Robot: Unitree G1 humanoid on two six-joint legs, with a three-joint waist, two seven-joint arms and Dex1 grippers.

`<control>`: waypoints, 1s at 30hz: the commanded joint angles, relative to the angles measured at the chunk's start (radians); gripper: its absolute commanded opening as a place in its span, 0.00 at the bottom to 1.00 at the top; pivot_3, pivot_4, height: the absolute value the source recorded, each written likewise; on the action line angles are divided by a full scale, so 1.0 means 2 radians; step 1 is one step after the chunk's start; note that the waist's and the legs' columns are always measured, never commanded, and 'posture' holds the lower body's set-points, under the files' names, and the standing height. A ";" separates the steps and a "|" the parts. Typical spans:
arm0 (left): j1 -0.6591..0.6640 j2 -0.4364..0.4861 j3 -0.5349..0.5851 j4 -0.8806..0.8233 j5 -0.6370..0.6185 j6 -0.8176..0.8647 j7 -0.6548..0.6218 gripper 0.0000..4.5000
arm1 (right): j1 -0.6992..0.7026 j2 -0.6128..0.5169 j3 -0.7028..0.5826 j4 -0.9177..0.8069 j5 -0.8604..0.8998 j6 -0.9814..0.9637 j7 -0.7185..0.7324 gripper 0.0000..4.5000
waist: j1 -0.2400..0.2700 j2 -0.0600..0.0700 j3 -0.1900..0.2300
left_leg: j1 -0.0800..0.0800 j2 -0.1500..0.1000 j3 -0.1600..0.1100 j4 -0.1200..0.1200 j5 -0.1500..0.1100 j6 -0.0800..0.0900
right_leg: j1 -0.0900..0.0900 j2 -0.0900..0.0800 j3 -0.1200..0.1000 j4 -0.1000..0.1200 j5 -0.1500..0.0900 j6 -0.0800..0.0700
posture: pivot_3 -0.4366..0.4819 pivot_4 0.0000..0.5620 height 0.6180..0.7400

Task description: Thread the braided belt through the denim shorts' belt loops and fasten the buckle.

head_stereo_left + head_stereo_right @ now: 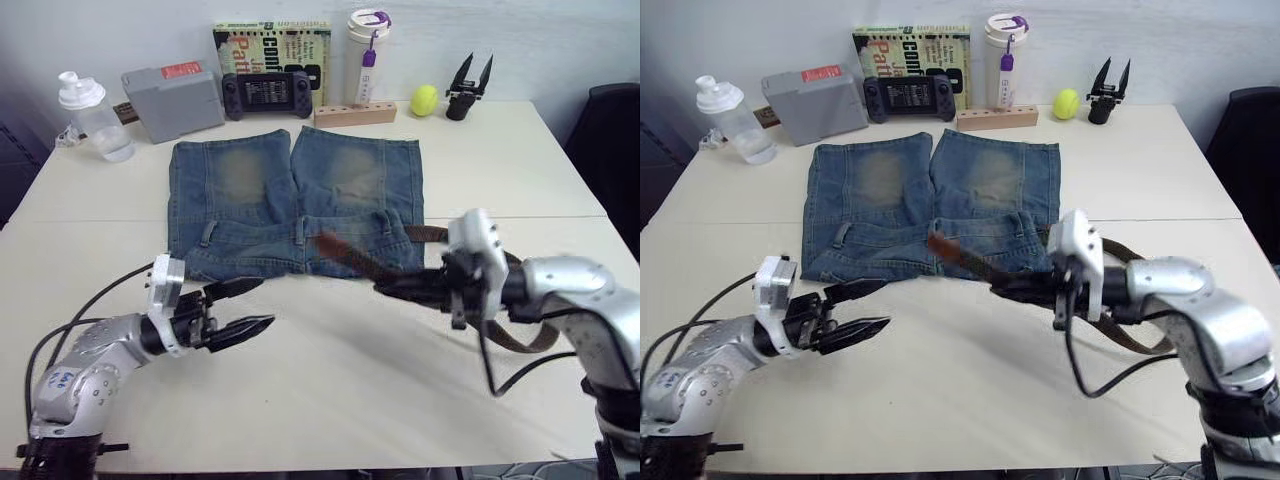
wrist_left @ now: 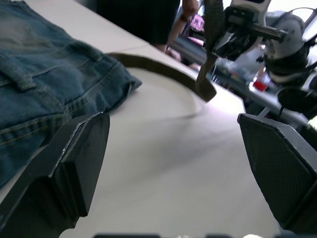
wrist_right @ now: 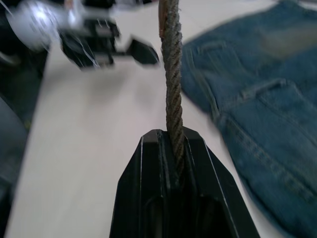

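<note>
You're looking at mid-blue denim shorts (image 1: 295,205) with a faded yellowish patch on each leg and lighter stitching along the waistband, spread on a pale cream table (image 1: 330,390). Your braided belt (image 3: 172,94) is a dark brown weave ending in a lighter tan tip, and both the right gripper (image 3: 171,148) and the left gripper (image 1: 243,306) have black fingers on silver-grey arms. Along the back you've got a grey box (image 1: 175,100) with a red label, a yellow-green ball (image 1: 424,99), a clear bottle (image 1: 92,117) with a white cap, and a white cup (image 1: 367,42) with purple trim
</note>
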 commanded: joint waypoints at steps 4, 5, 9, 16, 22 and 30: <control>-0.061 -0.090 -0.026 -0.024 -0.099 0.061 0.084 1.00 | -0.003 0.014 -0.007 -0.020 0.061 0.040 -0.052 0.00 | 0.001 0.000 0.000 | 0.000 0.000 0.001 0.001 0.002 0.003 | 0.000 0.000 0.000 0.001 0.000 0.000 | 0.48 0.27 0.64; -0.066 -0.099 -0.026 -0.023 -0.112 0.068 0.093 1.00 | -0.001 0.014 -0.004 -0.020 0.062 0.041 -0.057 0.00 | 0.000 0.000 0.000 | 0.000 0.000 0.001 0.001 0.002 0.003 | 0.000 0.000 0.000 0.001 0.000 0.000 | 0.48 0.27 0.64; -0.077 -0.108 -0.033 -0.023 -0.130 0.088 0.096 1.00 | 0.010 0.016 0.003 -0.020 0.062 0.041 -0.073 0.00 | -0.001 0.000 0.000 | 0.000 0.000 0.001 0.000 0.002 0.003 | 0.000 0.001 0.000 0.001 0.000 0.000 | 0.48 0.27 0.64; -0.096 -0.124 -0.043 -0.003 -0.135 0.095 0.100 0.38 | 0.029 0.014 0.002 -0.032 0.067 0.038 -0.092 0.00 | 0.003 0.000 0.000 | 0.000 0.000 0.001 0.001 0.002 0.004 | 0.000 0.000 0.000 0.001 0.000 0.000 | 0.48 0.27 0.64; -0.109 -0.141 -0.050 0.008 -0.141 0.100 0.110 0.01 | 0.048 0.027 -0.017 -0.043 0.077 0.038 -0.153 0.00 | 0.006 0.000 0.000 | 0.000 0.000 0.001 0.001 0.002 0.004 | 0.000 0.000 0.000 0.001 0.000 0.000 | 0.48 0.27 0.64; -0.123 -0.172 -0.034 0.021 -0.159 0.104 0.173 0.00 | 0.112 0.041 -0.204 0.016 0.252 0.032 -0.249 0.69 | 0.008 0.000 0.000 | -0.001 0.000 0.001 0.001 0.002 0.004 | 0.000 0.000 0.000 0.001 0.000 0.000 | 0.48 0.27 0.64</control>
